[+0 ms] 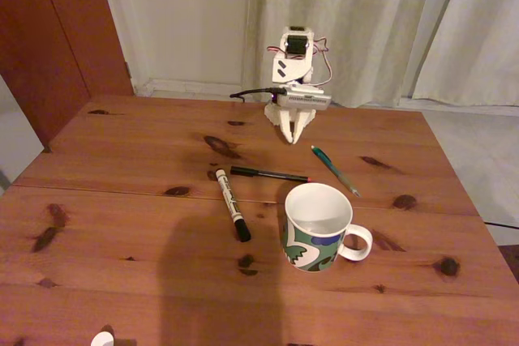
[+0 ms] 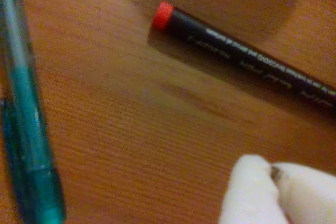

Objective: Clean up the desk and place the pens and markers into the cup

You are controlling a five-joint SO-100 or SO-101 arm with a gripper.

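Nothing is put away yet: the teal pen (image 1: 334, 169), the black pen (image 1: 269, 173) and the white marker (image 1: 232, 204) all lie on the desk (image 1: 122, 224) near the empty cup (image 1: 318, 226), while the end effector (image 1: 290, 137) hangs closed, holding nothing.

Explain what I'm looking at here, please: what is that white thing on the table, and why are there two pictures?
The white thing is a small robot arm ending in a two-fingered claw, pointing down at the desk. The fixed view comes from a camera standing across the table. The wrist view comes from a camera riding on the arm, so it sees the wood close up. On the desk lie a teal pen, a black pen with a red end, a white marker and a patterned cup. The claw looks closed and holds nothing.
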